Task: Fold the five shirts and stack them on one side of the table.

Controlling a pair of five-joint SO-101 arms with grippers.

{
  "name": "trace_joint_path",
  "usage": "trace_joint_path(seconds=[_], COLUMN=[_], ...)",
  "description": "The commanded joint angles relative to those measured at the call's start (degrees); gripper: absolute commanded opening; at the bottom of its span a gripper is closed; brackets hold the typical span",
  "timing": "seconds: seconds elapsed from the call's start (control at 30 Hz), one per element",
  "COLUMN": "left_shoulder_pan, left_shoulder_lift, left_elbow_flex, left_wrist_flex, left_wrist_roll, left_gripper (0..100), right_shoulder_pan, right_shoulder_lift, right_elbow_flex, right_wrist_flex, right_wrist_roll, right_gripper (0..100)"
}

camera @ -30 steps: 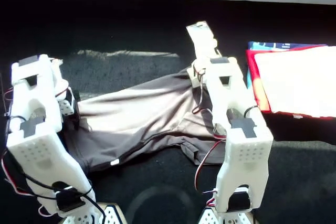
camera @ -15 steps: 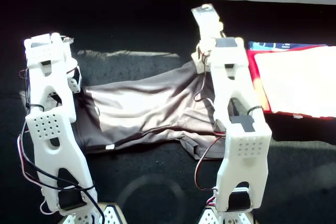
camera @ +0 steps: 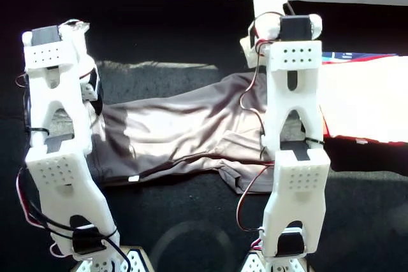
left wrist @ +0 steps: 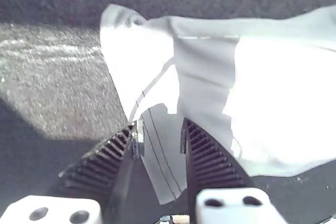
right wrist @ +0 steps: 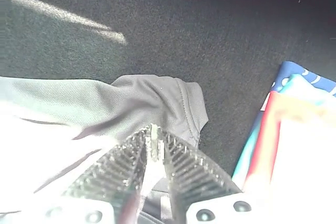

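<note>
The grey shirt lay on the desk, long axis running arm to arm. The right gripper hung above the end nearest the folded stack with closed, empty jaws; the left gripper held its jaws apart astride the opposite edge.

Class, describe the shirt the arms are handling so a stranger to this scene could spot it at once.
On the black table, look between the two white arms. The grey shirt lies spread there, the right hand shut and empty above one end. Unlike the stacked shirts on the right, it is unfolded and plain grey.
</note>
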Motion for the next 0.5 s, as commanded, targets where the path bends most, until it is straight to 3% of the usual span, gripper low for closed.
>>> trace_joint_path(seconds=[0.0,0.13,0.27,0.47], left_shoulder_pan=[3.03,4.0,2.59,2.15], left_shoulder_lift=[-13.85,-23.43,-29.93,-33.54], left_elbow_flex=[11.47,26.33,42.77,62.2], left_wrist_flex=[0.44,-1.93,-13.98,-27.43], left_wrist_roll=[-0.35,-0.35,-0.44,-0.44], left_gripper=[13,13,13,13], right_shoulder_pan=[0.75,1.98,0.4,-4.35], right_shoulder_lift=[-0.66,-0.66,-5.14,-26.77], right_elbow_flex=[-8.13,-9.8,-8.57,14.73], right_wrist_flex=[2.42,2.42,2.42,2.33], right_wrist_roll=[-0.79,-6.59,-8.53,-8.44], right_gripper=[0.8,0.8,0.8,0.8])
